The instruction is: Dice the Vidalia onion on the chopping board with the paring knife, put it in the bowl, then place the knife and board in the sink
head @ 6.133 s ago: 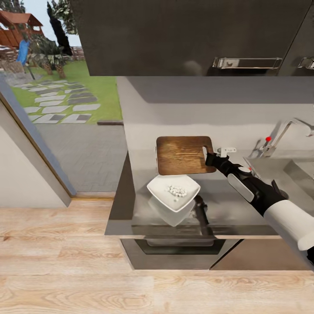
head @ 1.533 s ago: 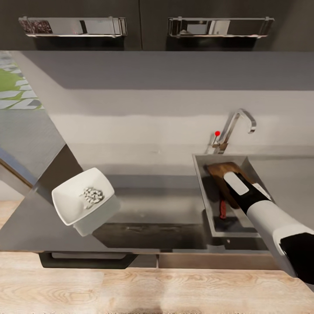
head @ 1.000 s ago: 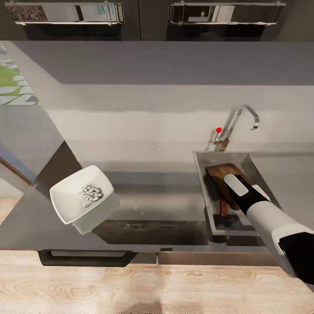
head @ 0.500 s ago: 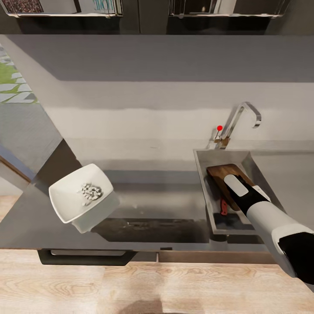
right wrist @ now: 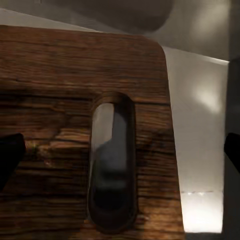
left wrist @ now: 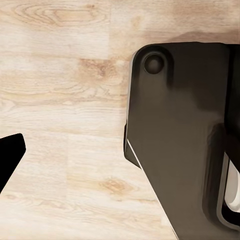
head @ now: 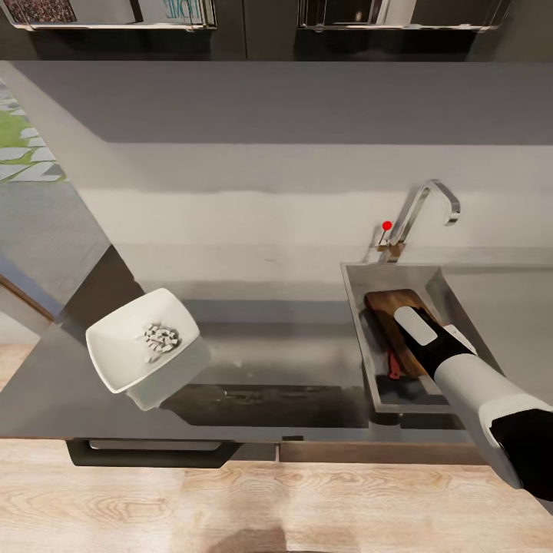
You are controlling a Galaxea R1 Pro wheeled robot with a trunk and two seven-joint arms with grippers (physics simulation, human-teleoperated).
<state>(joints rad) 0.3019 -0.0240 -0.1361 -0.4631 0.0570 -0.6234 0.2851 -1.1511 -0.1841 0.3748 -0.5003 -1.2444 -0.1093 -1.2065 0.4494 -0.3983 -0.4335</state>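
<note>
Chopping board (head: 390, 304) lies in the steel sink (head: 355, 296), set into the dark countertop (head: 276, 361).

At the top of the frame runs a row of glossy black upper cabinets (head: 253, 31) with chrome bar handles (head: 107, 14), over a pale grey wall. The dark grey countertop (head: 276, 361) crosses the middle. At its left stands the white square bowl (head: 123, 357), holding a small heap of pale diced onion (head: 159, 339). At right centre is the steel sink (head: 353, 303), with a curved chrome faucet (head: 426, 207) and its red dot behind. Inside the basin the chopping board (head: 388, 303) lies slanted, and the reddish handle of the paring knife (head: 393, 367) shows beside it. The right arm (head: 468, 376) reaches in from the lower right over the board, hiding its gripper. Pale wood floor (head: 230, 499) fills the bottom
</note>
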